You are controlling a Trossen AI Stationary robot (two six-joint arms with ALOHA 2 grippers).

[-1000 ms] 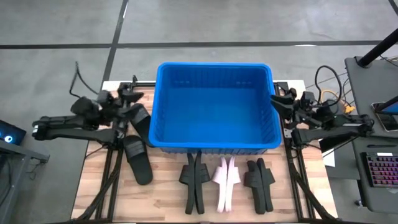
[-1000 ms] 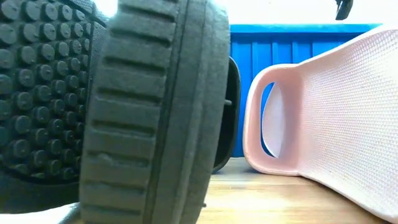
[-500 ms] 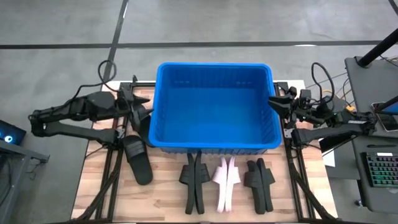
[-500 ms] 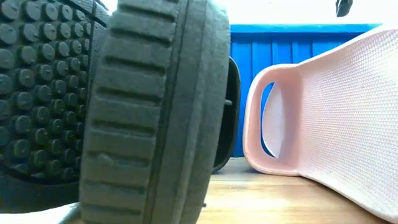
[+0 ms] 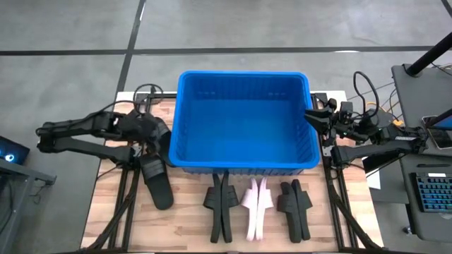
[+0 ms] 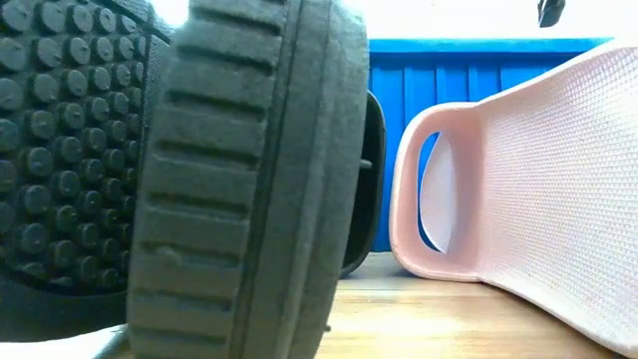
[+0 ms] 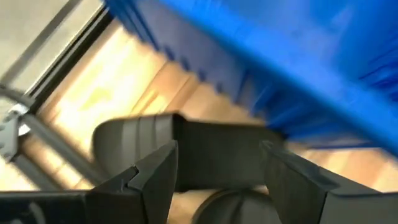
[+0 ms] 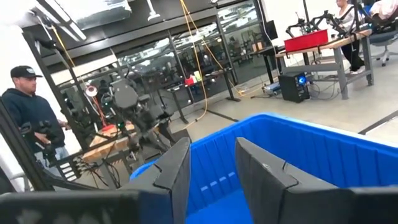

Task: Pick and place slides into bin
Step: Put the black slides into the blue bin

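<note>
Blue bin [image 5: 244, 120] is sitting mid-table, we are seeing from above; black slides [image 5: 157, 180] and a pink one [image 5: 256, 201] are lying near it. At the left wrist, our left gripper [image 7: 217, 177] is hanging half open over a slide [image 7: 205, 155], light, bendy foam, best grasped by its strap. Our right gripper [image 8: 211, 165] is waiting, fingers narrowly parted, by the bin's right rim.

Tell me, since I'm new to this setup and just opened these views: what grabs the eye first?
The big blue bin fills the table's middle and looks empty. Along the near edge in front of it lie black slides and one pale pink pair, with another black slide at the bin's left corner. There the left gripper hangs open over that slide, while the right gripper waits open at the bin's right rim.
</note>
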